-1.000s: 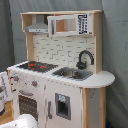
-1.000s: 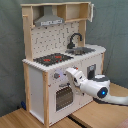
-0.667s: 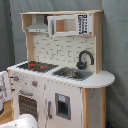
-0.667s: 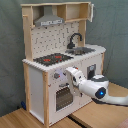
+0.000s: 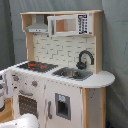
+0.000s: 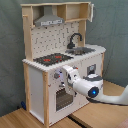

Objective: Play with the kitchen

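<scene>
I'm bringing the end effector (image 6: pixel 64 74) up against the knobs (image 6: pixel 57 76) on the kitchen (image 6: pixel 37 82), which is standing on the floor; it's not clenched. Kitchen's looking rigid, heavy wood, so I'm judging knobs or oven handle (image 6: pixel 60 89) as the grip spots
</scene>
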Tool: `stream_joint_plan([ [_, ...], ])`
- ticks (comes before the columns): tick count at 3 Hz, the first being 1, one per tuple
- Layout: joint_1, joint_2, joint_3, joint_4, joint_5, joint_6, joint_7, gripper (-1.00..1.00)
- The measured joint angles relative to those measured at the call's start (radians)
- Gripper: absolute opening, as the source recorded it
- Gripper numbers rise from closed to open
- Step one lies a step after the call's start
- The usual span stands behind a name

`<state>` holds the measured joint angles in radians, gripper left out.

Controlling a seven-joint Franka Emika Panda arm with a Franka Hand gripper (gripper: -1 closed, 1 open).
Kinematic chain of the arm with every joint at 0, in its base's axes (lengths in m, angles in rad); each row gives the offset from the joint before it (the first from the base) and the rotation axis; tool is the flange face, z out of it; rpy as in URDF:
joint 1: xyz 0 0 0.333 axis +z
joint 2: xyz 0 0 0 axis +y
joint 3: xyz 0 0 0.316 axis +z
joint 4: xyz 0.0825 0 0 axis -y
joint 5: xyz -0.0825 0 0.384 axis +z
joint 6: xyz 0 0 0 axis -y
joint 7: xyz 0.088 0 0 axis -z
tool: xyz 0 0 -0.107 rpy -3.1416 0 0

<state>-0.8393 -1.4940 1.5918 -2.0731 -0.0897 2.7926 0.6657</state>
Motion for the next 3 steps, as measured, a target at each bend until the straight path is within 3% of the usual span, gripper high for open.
stream_joint_plan([
  [1, -0.063, 0.000, 0.000, 0.077, -0.002, -0.021, 0.000, 1.00],
  [2, -0.084, 0.000, 0.000, 0.106, -0.002, -0.036, 0.000, 1.00],
  [3, -0.084, 0.000, 0.000, 0.106, -0.002, -0.036, 0.000, -1.00],
])
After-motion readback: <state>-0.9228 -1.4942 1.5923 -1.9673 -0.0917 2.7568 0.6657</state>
